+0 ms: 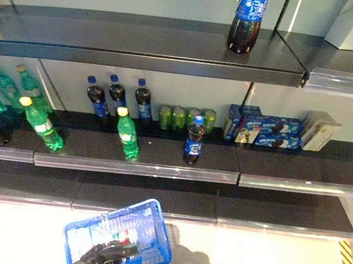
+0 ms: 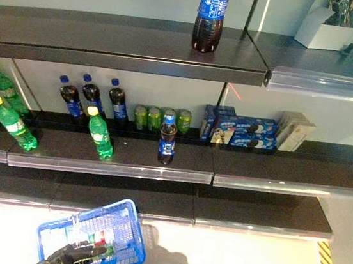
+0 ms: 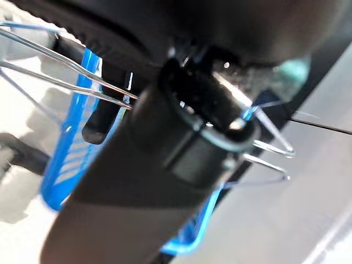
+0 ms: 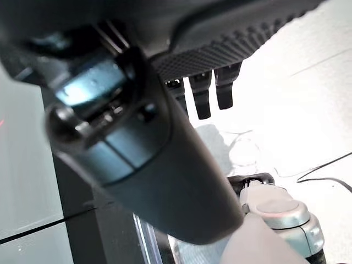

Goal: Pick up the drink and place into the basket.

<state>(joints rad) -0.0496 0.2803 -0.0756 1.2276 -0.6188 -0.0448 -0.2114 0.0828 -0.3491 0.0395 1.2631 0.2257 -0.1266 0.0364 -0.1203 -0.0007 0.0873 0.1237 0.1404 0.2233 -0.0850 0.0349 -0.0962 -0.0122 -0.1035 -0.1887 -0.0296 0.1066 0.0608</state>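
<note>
The drink [image 1: 194, 142] — a small dark cola bottle with a blue label — stands upright alone at the near edge of the middle shelf [image 1: 160, 159], right of centre. It looks like rigid plastic, moderately heavy if full, smooth and a bit slippery; the labelled waist seems the best place to grasp. Green cans [image 1: 186, 118] sit just behind it, a green bottle [image 1: 127, 134] to its left, biscuit boxes [image 1: 264, 130] to the right — nothing blocks the front. The left hand [image 1: 102, 257] is curled round the handle of the blue basket [image 1: 145, 231], held low. The right hand [image 4: 203, 91] hangs with fingers relaxed, empty.
</note>
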